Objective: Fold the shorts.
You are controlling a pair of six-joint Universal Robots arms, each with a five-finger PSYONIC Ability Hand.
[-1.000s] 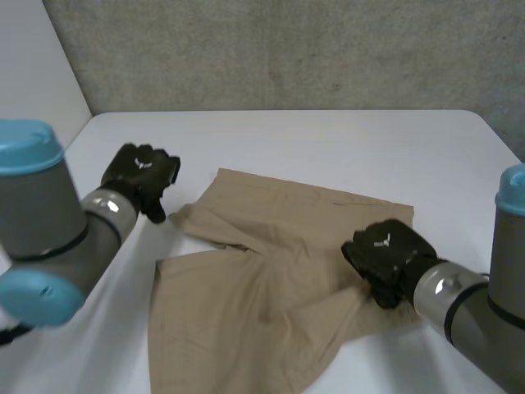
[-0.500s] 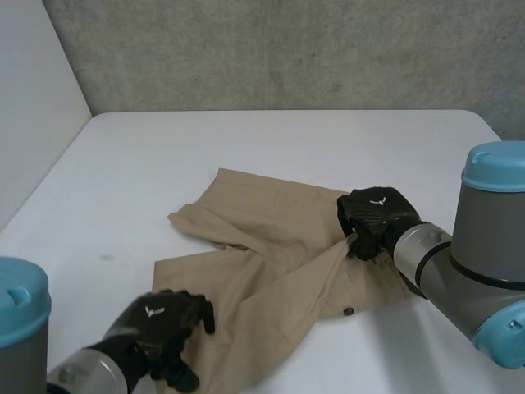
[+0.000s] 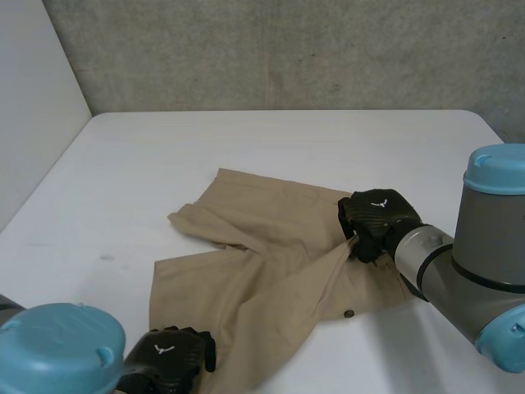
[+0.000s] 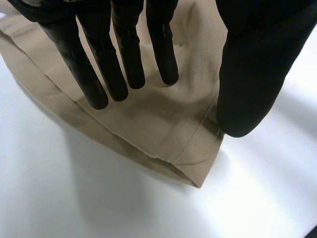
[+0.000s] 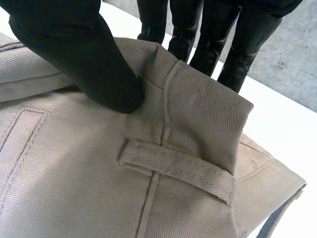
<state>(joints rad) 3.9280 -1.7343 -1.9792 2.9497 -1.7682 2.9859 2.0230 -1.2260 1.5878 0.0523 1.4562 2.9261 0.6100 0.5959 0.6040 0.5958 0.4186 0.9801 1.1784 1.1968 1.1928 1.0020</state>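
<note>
Khaki shorts [image 3: 271, 246] lie rumpled in the middle of the white table [image 3: 246, 139], with one leg spread towards the near edge. The right hand [image 3: 376, 220] is on the waistband at the far right side of the shorts. It pinches a raised fold of the cloth, with its thumb [image 5: 84, 54] pressed on top and its fingers [image 5: 208, 34] behind the fold. A belt loop [image 5: 173, 166] sits just below the thumb. The left hand [image 3: 168, 361] is at the near leg's hem corner [image 4: 193, 163]. Its fingers [image 4: 124, 49] are straight and spread over the cloth, the thumb is beside the hem's edge, and it grips nothing.
</note>
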